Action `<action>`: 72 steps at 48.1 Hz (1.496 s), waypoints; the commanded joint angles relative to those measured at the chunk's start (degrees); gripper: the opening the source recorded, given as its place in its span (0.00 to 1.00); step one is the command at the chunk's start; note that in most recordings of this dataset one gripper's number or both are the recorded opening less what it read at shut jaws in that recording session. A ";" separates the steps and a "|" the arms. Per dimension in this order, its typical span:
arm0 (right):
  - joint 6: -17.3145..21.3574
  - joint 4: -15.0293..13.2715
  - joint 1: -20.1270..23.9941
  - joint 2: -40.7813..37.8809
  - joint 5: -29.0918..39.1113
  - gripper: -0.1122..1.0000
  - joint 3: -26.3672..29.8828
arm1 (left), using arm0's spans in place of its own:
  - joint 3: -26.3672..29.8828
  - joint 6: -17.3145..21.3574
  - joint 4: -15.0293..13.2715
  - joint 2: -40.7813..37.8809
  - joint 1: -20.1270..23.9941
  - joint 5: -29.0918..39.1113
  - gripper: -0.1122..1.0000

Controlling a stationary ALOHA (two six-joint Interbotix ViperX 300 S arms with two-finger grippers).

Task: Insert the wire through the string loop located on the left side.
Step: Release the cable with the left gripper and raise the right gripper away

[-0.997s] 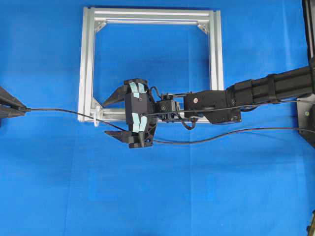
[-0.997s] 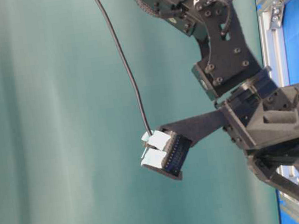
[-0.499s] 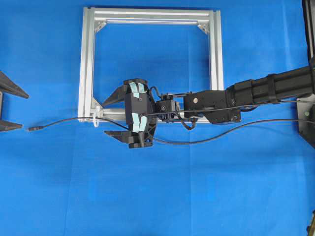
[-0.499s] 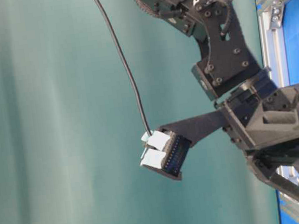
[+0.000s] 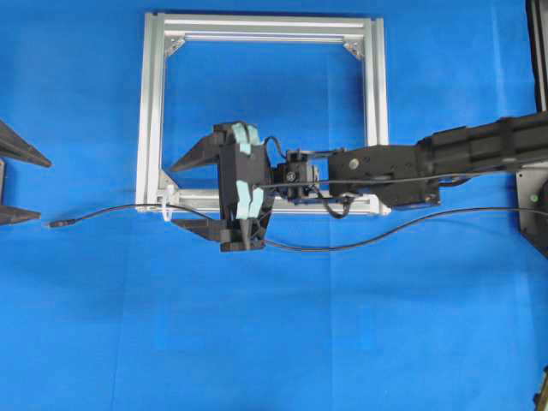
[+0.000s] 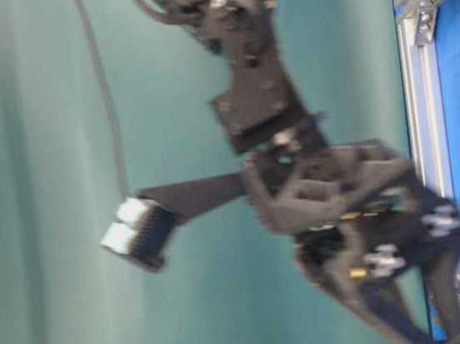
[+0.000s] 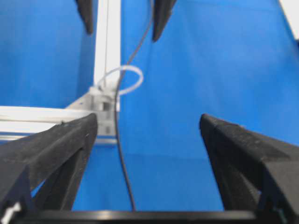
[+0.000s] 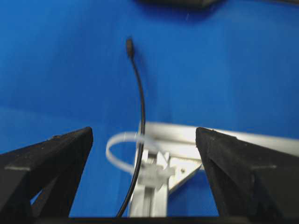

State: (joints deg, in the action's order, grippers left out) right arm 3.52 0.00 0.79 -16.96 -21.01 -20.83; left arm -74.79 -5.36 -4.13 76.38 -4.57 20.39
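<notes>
You have the thin black wire [image 5: 111, 210] already passing through the small white string loop [image 7: 122, 80], its plug [image 5: 58, 223] lying on the blue worktop [image 5: 257, 342] just right of the left gripper [image 5: 19, 184]. Both jaws gape empty; the right gripper [image 5: 181, 195] hovers above the loop.

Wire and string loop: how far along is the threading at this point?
Done: the wire passes through the string loop, its plug lying on the cloth past the frame. In hand: nothing; the left gripper and right gripper both stand open, clear of the wire. Left: seemingly only withdrawing the arms.
</notes>
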 commanded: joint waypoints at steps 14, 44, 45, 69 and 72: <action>0.09 0.26 -1.14 8.96 2.55 0.94 1.76 | 0.79 0.53 0.35 -0.62 1.32 -2.90 0.86; 0.09 0.35 -1.58 12.04 5.27 0.94 2.11 | 0.88 2.29 0.62 -0.44 1.32 -6.24 0.86; 0.09 0.35 -1.58 12.13 5.19 0.94 2.20 | 0.88 2.29 0.70 -0.53 1.32 -6.24 0.86; 0.09 0.35 -1.76 12.04 5.27 0.94 2.11 | 0.70 2.29 0.62 -0.62 1.32 -6.24 0.86; 0.09 0.35 -1.76 12.04 5.27 0.94 2.11 | 0.70 2.29 0.70 -0.70 1.32 -6.24 0.86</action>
State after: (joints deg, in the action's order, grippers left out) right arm 3.60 0.18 -0.79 -6.94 -15.56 -19.86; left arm -74.79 -3.16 -3.60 76.46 -3.43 14.68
